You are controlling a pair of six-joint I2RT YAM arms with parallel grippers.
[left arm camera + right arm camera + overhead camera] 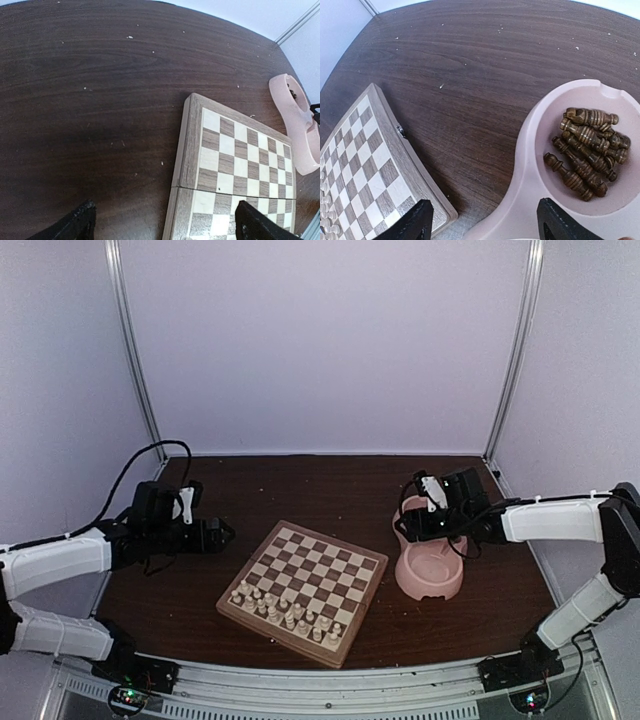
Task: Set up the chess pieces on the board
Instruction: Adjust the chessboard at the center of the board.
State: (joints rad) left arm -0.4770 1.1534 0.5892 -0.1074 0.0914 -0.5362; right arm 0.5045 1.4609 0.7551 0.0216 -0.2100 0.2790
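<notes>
Reach favours the right gripper, jaws apart and empty above the rim of the pink bowl, with the dark chess pieces lying on their sides just ahead-right of it, axes slanted across its jaws; the left gripper hangs wide beside the board

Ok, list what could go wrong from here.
1. The dark pieces lie heaped and overlapping in the pink bowl; the right gripper may pinch two or lift one crooked.
2. The cream pieces stand packed in the near rows of the board; a low arm pass could topple them.
</notes>
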